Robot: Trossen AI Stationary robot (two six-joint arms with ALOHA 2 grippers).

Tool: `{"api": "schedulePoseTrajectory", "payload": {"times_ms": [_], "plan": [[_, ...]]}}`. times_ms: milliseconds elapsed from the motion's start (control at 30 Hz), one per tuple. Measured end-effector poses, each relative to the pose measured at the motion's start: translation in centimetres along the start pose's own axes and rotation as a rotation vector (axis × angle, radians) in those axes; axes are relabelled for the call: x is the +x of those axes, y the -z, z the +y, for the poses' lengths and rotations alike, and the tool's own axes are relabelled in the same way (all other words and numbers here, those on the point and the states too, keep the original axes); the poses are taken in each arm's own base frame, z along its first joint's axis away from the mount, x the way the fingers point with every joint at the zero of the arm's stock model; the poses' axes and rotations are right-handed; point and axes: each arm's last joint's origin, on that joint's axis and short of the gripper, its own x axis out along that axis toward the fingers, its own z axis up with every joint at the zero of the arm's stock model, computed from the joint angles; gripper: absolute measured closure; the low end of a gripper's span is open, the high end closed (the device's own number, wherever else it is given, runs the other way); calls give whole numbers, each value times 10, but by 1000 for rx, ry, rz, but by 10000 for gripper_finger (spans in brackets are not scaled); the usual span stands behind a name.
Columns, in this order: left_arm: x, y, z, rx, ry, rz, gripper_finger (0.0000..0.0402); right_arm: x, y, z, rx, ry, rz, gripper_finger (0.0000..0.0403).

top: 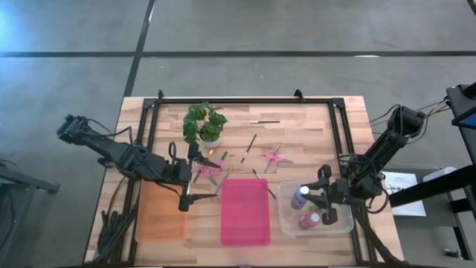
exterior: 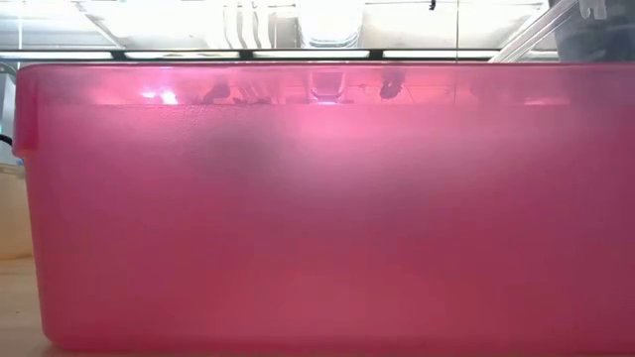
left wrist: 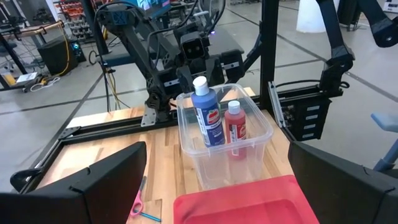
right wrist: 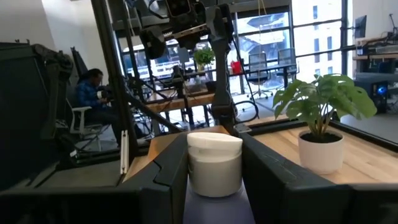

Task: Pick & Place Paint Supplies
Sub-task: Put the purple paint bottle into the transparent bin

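Nearest the front edge of the counter: an orange bin, a pink bin and a clear bin in a row. Inside the clear bin, upright, a blue-and-white paint bottle beside a pink-red paint bottle. Over that bin, the right gripper, jaws closed about the white cap of the blue-and-white bottle. Above the gap between orange and pink bins, the left gripper, jaws spread wide, holding nothing. Farther back, mid-counter: pink-handled scissors just beside the left arm, second pink-handled scissors nearer the right, dark-handled brushes scattered between. Beyond those, a potted plant.
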Motion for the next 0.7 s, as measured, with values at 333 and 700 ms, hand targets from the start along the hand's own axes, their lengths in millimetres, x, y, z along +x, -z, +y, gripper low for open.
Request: {"api": "schedulePoseTrajectory", "payload": {"times_ms": [333, 700], "plan": [[7, 19, -3, 6, 1, 11, 2, -3, 16, -5, 12, 0, 37, 292], [7, 18, -3, 3, 0, -3, 2, -4, 22, -6, 4, -17, 53, 292]]}}
